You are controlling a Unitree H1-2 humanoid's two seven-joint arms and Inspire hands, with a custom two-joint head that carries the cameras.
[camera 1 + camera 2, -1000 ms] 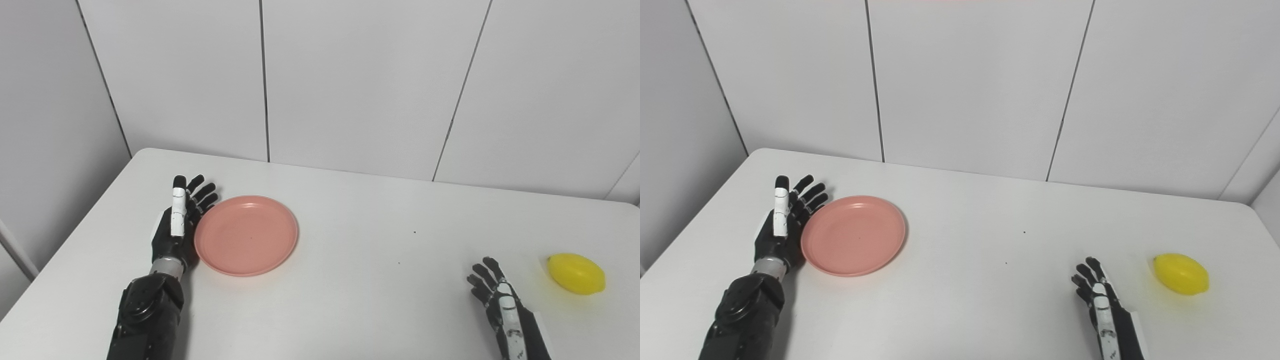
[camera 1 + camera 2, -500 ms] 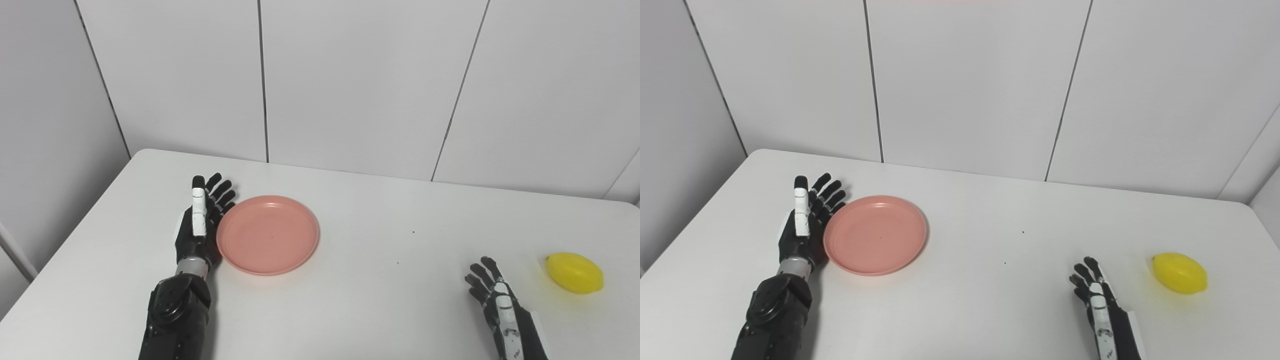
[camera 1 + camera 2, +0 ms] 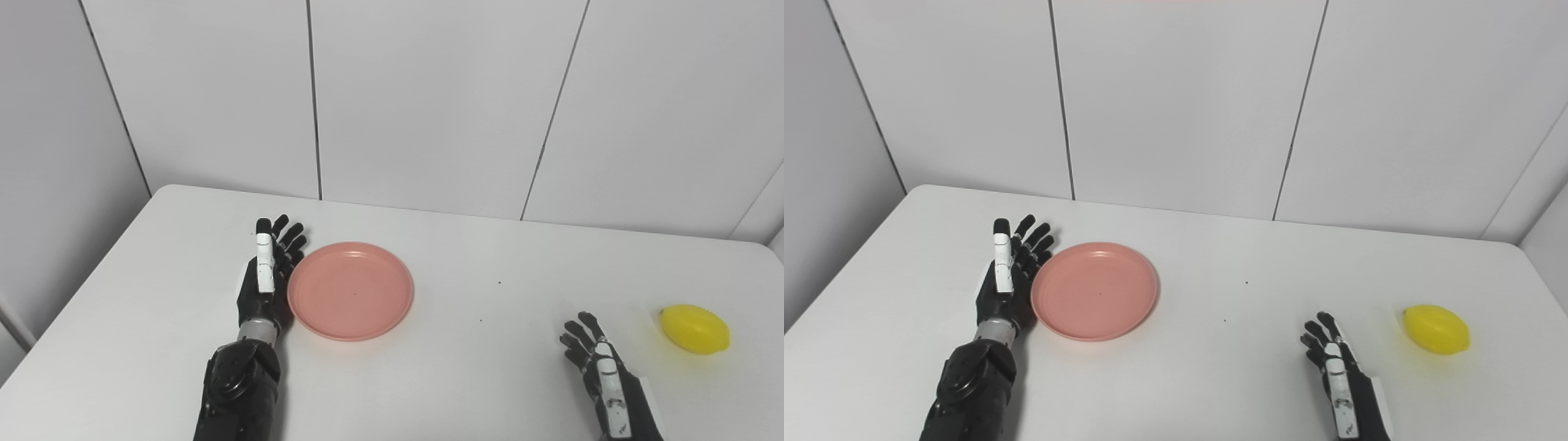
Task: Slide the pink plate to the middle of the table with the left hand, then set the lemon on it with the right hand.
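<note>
The pink plate (image 3: 351, 290) lies flat on the white table (image 3: 478, 380), left of the middle. My left hand (image 3: 267, 277) is open, on edge, with its palm side against the plate's left rim. The yellow lemon (image 3: 694, 329) lies at the table's right side. My right hand (image 3: 599, 373) is open and empty near the front edge, to the left of the lemon and apart from it. In the right eye view the plate (image 3: 1094, 291), left hand (image 3: 1006, 275), lemon (image 3: 1436, 329) and right hand (image 3: 1338, 370) stand the same way.
White wall panels (image 3: 429, 98) stand right behind the table's far edge. A few small dark specks (image 3: 498, 283) mark the tabletop between plate and lemon. The table's right corner (image 3: 1516, 245) is close to the lemon.
My left hand has pushed the plate to the right, toward the middle of the table. The camera has shifted slightly. The right hand and the lemon have stayed in place.
</note>
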